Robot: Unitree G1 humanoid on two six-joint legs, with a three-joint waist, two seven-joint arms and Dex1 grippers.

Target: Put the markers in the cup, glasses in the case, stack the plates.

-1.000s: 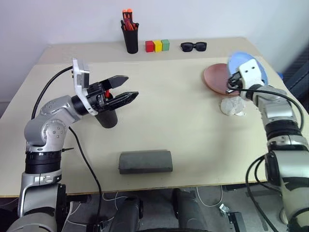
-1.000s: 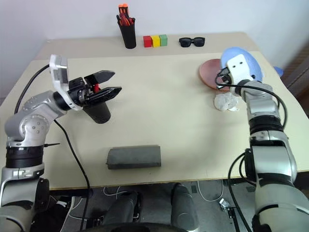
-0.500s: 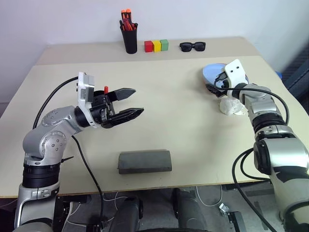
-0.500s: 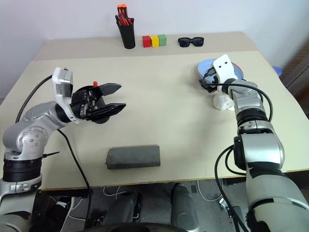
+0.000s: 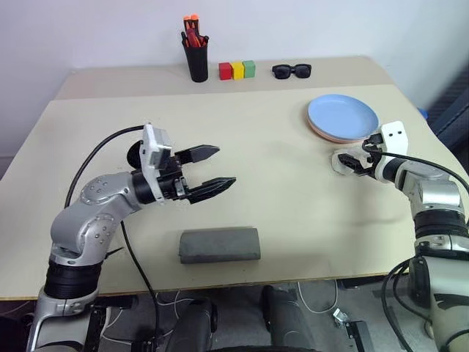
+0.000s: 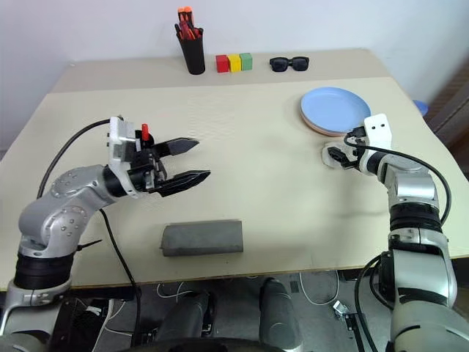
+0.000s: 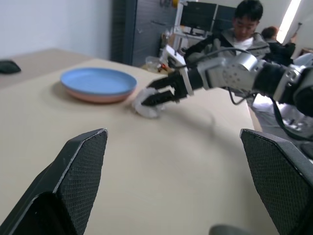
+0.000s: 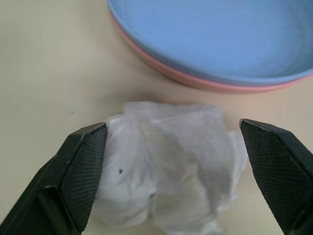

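Note:
The light blue plate (image 5: pixel 343 115) lies stacked on the pink plate (image 8: pixel 195 81) at the table's right. Just in front of them my right gripper (image 5: pixel 352 163) is open, its fingers on either side of a crumpled white tissue (image 8: pixel 166 166). My left gripper (image 5: pixel 224 167) hangs open and empty above the table's left half. Behind it stands the black cup (image 5: pixel 135 155), mostly hidden, with a marker's red cap (image 6: pixel 144 133) poking up. The grey case (image 5: pixel 220 245) lies closed near the front edge. The glasses are at the back edge.
At the back edge stand a black pen holder (image 5: pixel 197 60) with orange-tipped pens, coloured blocks (image 5: pixel 237 70) and black sunglasses (image 5: pixel 292 70). A person (image 7: pixel 244 22) sits beyond the table's right side.
My right gripper set the blue plate down on the pink one, opened, and drew back and down to the tissue. My left gripper moved right, away from the cup.

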